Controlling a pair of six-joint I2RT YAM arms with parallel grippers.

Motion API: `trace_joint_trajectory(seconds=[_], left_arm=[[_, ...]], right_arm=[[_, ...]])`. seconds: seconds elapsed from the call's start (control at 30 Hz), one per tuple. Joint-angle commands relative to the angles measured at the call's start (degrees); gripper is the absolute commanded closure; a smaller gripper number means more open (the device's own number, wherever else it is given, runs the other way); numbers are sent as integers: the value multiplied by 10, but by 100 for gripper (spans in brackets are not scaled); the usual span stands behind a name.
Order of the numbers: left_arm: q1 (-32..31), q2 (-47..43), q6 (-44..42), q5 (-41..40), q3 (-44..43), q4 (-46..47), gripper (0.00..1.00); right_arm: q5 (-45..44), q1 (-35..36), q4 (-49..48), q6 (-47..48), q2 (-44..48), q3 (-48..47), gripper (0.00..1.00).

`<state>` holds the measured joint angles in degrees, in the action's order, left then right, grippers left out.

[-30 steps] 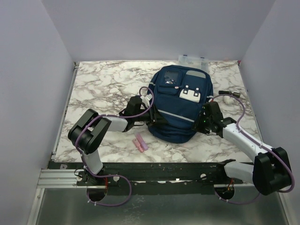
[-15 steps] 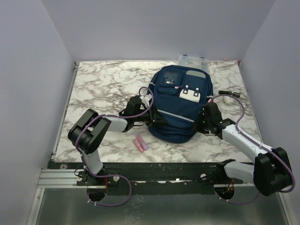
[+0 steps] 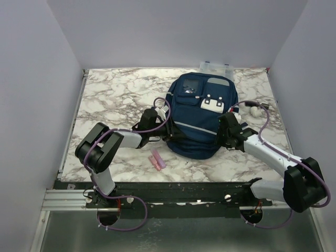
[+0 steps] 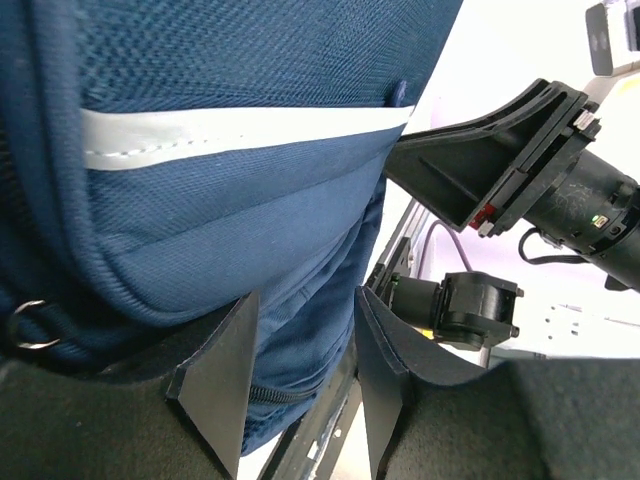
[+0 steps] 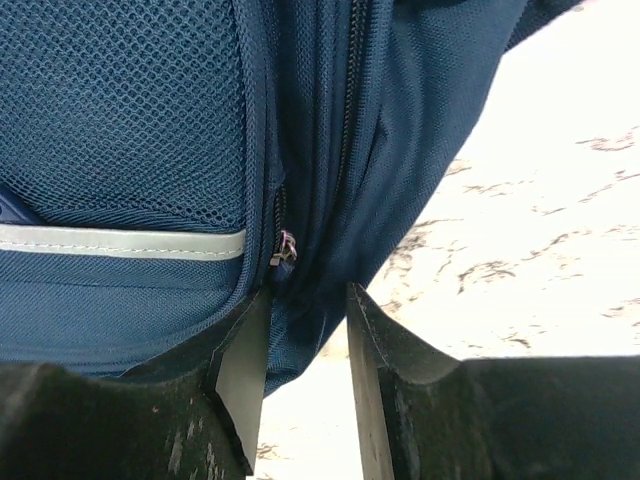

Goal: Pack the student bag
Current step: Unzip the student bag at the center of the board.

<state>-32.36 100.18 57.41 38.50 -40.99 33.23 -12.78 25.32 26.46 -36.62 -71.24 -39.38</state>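
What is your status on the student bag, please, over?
Left gripper part open at a fold of the student bag. Right gripper astride fabric by the zipper, grip unclear. Pink object lies outside the bag, blocking nothing.

A grey-veined marble bench (image 3: 115, 94) is enclosed by pale walls (image 3: 42, 79), with a clear plastic box (image 3: 215, 66) set at its far edge, a small pink object (image 3: 157, 160) laid near the front and a small white item (image 3: 254, 111) at the right.
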Motion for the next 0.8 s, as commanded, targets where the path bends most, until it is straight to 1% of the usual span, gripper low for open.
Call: trace_joint_trajectory(seconds=[0.0,0.1,0.2,0.27,0.33,0.43,0.53,0.63,0.77], left_arm=[[4,-17,-11,-17,16,2,55],[4,-21,-14,-20,19,2,55],[5,-21,-13,-13,17,2,55],[6,-20,-17,-14,17,1,55],[8,-12,-18,-16,15,1,55],[9,-10,-14,-13,15,1,55],[9,-26,-15,-19,26,1,55],[9,-39,-17,-32,25,-3,53],[4,-34,-2,-54,11,-14,53]], right_arm=[[-115,3,7,16,11,-25,60],[-130,2,8,25,17,-30,61],[-140,2,13,27,21,-39,68],[-138,3,8,31,25,-36,74],[-144,2,3,32,25,-30,79],[-137,2,6,26,12,-36,78],[-60,3,-20,24,15,-29,73],[-3,2,-74,6,33,3,69],[38,2,-137,-18,56,47,67]])
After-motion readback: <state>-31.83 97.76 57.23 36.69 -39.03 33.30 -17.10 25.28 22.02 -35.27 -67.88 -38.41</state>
